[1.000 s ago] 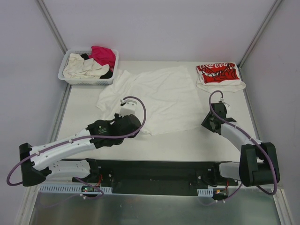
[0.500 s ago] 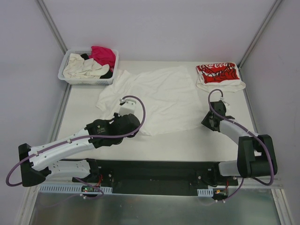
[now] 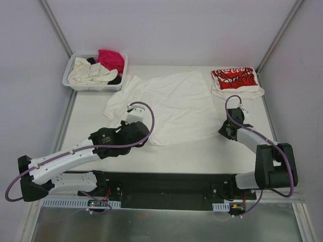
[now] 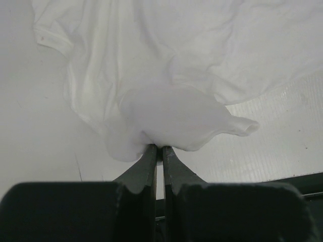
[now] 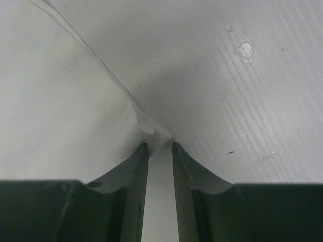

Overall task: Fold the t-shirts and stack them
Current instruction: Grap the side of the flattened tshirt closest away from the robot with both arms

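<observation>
Judging by the table (image 3: 212,151), the job is at an early stage: one printed t-shirt (image 3: 234,79) lies folded at the far right. The plain white t-shirt (image 3: 171,103) is spread in the middle, not yet folded. A cream shirt (image 3: 91,73), a magenta one (image 3: 111,58) and a black one (image 3: 115,79) wait in the basket (image 3: 91,86) at the far left. The left gripper (image 4: 157,147) is clamped tight on a bunched bit of the white shirt's near-left edge. The right gripper (image 5: 159,146) has its jaws slightly apart, the shirt's near-right corner at their tips — not visibly pinched. Only the wrist views show these holds — the overhead view alone shows the folded shirt and the basket.
</observation>
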`<state>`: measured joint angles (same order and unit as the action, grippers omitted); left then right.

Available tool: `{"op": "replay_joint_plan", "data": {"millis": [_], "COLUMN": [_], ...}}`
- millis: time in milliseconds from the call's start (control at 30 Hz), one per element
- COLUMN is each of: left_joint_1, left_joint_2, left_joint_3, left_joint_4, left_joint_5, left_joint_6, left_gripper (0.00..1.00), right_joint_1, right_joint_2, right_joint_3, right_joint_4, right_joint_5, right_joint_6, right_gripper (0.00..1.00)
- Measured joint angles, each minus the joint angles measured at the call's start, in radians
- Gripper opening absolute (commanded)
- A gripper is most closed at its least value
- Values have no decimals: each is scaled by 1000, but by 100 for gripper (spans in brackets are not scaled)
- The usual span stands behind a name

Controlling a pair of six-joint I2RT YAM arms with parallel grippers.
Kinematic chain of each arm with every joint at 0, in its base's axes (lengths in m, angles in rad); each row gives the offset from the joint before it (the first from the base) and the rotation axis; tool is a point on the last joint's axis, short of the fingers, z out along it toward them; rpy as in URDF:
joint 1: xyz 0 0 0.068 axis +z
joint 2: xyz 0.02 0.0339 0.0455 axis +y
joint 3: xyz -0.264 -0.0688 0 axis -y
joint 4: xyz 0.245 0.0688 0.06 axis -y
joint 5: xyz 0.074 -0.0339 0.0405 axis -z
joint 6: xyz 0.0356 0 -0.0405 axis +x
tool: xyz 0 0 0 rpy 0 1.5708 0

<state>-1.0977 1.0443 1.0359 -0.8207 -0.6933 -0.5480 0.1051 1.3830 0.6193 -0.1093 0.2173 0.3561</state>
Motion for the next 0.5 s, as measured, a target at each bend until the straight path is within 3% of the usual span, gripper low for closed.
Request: {"op": "replay_joint_plan", "data": {"millis": [500], "left_joint_1": [0], "left_joint_2": [-30], "left_joint_3": [8], "left_joint_4": [-41], "left_joint_5": [0], "left_joint_6": [-13], "left_gripper": [0], "right_joint_1": [-6], "right_joint_2": [23], "right_joint_3": [16], "right_joint_4": [0], "right_joint_5": [4], "right_joint_6": [6], "right_gripper": [25]}}
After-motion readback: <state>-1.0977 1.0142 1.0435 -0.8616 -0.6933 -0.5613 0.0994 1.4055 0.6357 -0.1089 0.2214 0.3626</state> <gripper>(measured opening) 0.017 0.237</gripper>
